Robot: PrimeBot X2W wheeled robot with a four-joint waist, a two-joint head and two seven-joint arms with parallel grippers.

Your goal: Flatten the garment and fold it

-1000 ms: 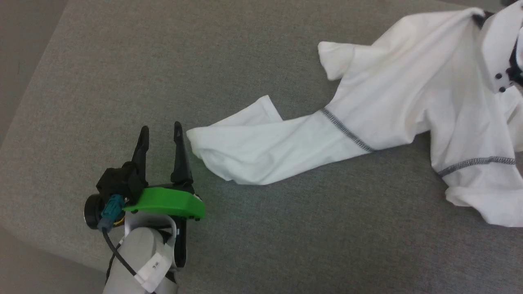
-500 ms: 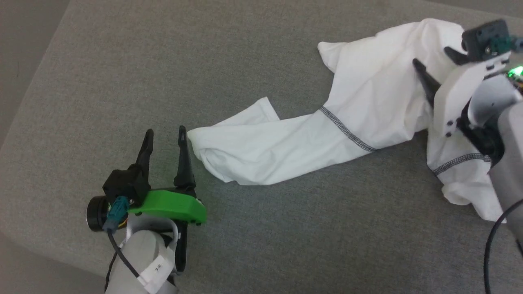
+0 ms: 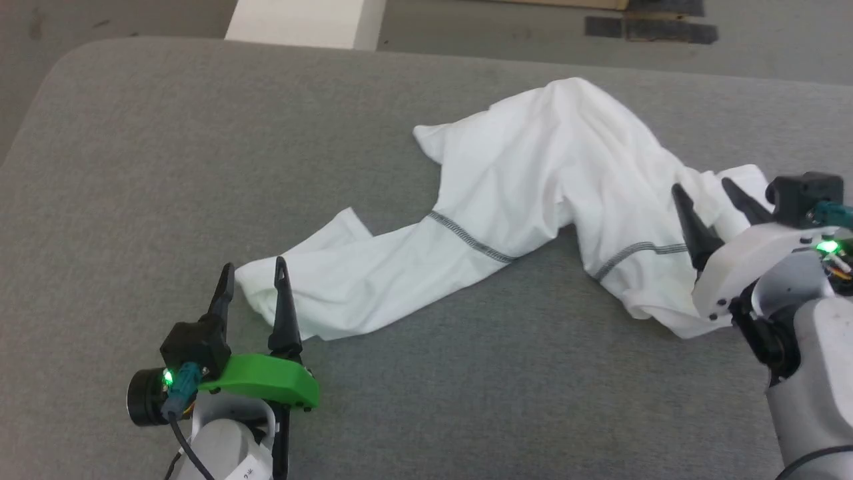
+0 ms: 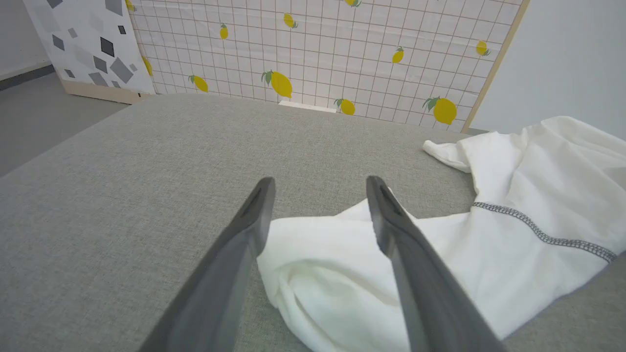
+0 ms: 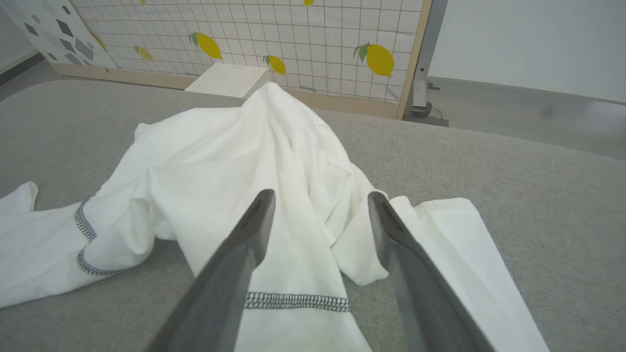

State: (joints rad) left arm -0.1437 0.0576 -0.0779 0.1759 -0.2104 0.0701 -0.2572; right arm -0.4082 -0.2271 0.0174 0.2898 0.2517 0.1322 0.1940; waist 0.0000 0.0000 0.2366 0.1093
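The garment (image 3: 533, 180), a white long-sleeved shirt with grey zigzag seams, lies crumpled across the grey padded table (image 3: 133, 167). One sleeve stretches toward the lower left. My left gripper (image 3: 253, 277) stands open at that sleeve's cuff, and the cuff end (image 4: 313, 254) lies between its fingers in the left wrist view. My right gripper (image 3: 706, 190) is open over the shirt's right end, holding nothing. In the right wrist view the bunched body (image 5: 274, 161) and a seam lie beyond and between its open fingers (image 5: 244, 244).
A rigid white box (image 3: 303, 23) stands beyond the table's far edge. A lemon-patterned grid panel (image 4: 313, 49) stands behind the table. The table's rounded corner (image 3: 53, 73) is at the upper left.
The head camera has tilted up, shifting the whole picture. My right gripper has opened, let go of the raised shirt, and moved across at about the same height; the cloth has dropped onto the table.
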